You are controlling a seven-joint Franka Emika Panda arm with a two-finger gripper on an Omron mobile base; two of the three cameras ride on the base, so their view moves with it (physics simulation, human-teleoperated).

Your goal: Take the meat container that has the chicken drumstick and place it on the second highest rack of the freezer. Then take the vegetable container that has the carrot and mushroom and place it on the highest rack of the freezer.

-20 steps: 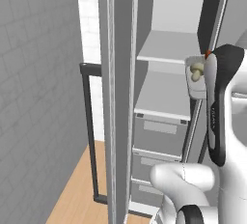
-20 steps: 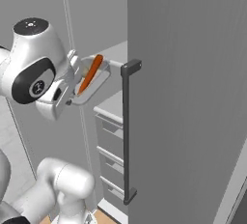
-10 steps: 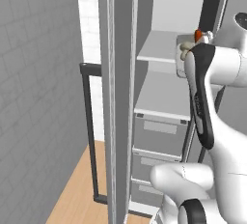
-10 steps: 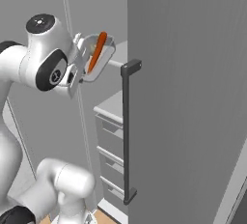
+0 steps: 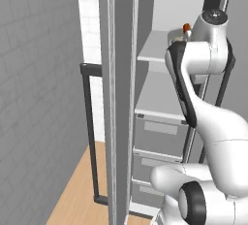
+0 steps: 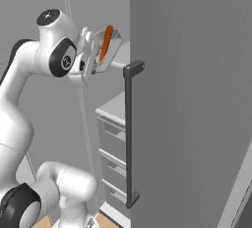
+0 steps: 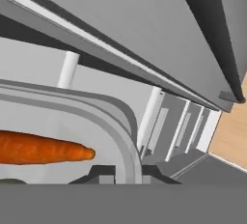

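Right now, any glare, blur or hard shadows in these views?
Left base view: flat, even light, sharp, no glare on the tall grey freezer. Right base view: soft shading, bright orange tapered carrot crisp. Hand view: sharp but steeply foreshortened; no cast shadow under the carrot.

white arm raised up by the open freezer (image 5: 160,136), carrot (image 5: 186,27) tip poking out just above the wrist, highest rack (image 5: 157,54) right alongside, grey drawers (image 5: 157,134) well below

The carrot (image 7: 43,151) is bright orange — its container (image 7: 96,121) pale grey. The freezer (image 6: 197,99) is plain grey, its handle (image 6: 129,133) dark, the floor (image 5: 77,190) light wood — wall tiles (image 5: 34,98) grey.
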